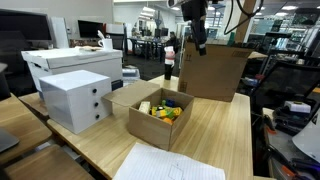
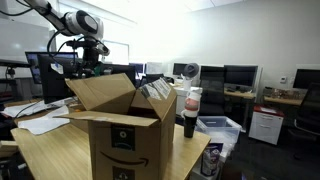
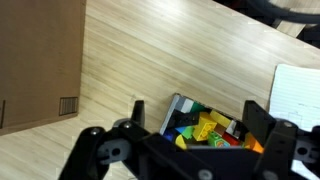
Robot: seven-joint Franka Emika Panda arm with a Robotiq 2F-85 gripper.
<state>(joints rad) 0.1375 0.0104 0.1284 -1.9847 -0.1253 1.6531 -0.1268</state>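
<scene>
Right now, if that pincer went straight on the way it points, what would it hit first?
Probably the colourful toys in the small open box; the wrist view shows them between the jaws of the open pincer, though depth is unclear.

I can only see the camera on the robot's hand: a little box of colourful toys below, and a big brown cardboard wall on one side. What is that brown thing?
Observer: It is a tall cardboard box standing on the table, and its top flaps are open.
Operator: Is anything next to it that I can't see?
Observer: Yes, a bottle stands upright close beside it.
Operator: And how high up am I?
Observer: The gripper hangs open well above the box of toys and touches nothing.
</scene>
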